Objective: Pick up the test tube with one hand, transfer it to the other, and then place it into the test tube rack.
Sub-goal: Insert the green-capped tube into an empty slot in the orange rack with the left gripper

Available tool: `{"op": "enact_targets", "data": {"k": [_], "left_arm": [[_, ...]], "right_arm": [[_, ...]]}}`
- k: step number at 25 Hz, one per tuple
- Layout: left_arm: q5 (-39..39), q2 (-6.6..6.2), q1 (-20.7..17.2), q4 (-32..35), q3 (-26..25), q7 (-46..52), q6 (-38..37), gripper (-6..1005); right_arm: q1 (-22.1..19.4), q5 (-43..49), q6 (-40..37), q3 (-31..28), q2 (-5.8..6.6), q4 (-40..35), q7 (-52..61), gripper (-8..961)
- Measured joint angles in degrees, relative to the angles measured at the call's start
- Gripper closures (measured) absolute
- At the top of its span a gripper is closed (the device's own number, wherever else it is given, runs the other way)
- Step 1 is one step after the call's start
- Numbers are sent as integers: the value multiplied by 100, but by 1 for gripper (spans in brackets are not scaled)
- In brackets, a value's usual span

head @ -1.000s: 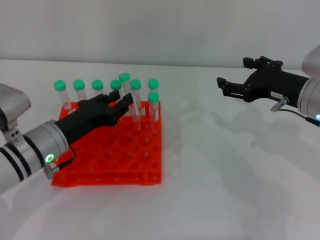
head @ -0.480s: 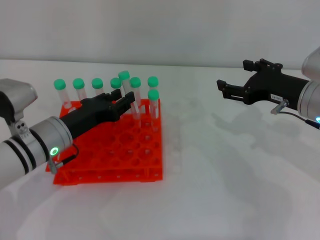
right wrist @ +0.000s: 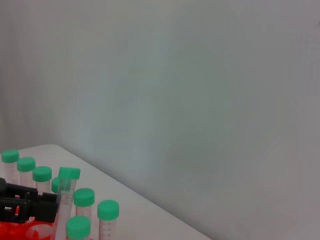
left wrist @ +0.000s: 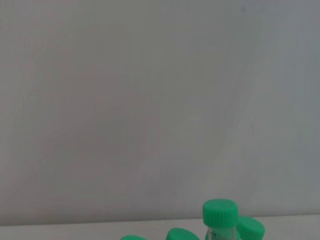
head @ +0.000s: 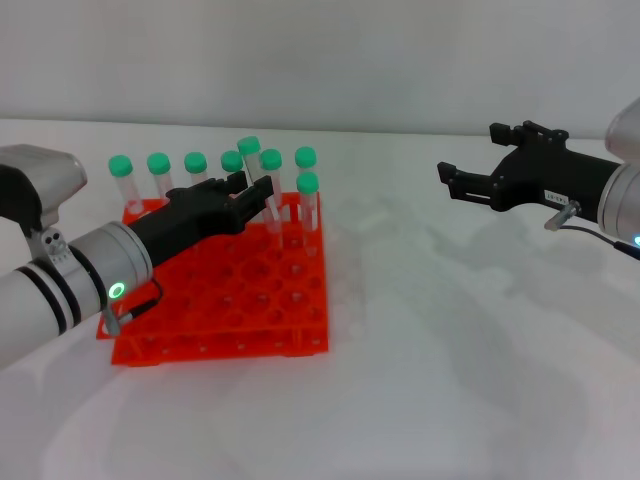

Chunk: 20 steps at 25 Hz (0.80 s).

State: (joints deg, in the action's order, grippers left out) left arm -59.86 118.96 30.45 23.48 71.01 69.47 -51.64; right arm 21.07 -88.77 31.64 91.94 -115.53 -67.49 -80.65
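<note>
Over the test tube rack [head: 230,300], left claw [head: 252,194] part open at tilted test tube [head: 256,176].

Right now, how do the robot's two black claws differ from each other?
The left gripper sits over the test tube rack, part open at a test tube that stands tilted; the right gripper hangs over bare table, open and empty. The left's wrist glows green; the right carries a white label. Both are black and fingered.
</note>
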Motion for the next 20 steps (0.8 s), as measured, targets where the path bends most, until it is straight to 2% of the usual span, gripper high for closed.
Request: {"op": "enact_targets", "data": {"k": [3, 8, 20], "left_arm": [[0, 7, 22, -6, 0, -4, 7, 569], [4, 20, 23, -6, 0, 24, 24, 664], [15, 36, 126, -81, 0, 101, 355, 706]], "right_arm": [[-15, 0, 0, -4, 8, 2, -7, 95], [-23, 0, 0, -24, 14, 58, -18, 95], [-25, 0, 0, -37, 13, 61, -21, 95]]}}
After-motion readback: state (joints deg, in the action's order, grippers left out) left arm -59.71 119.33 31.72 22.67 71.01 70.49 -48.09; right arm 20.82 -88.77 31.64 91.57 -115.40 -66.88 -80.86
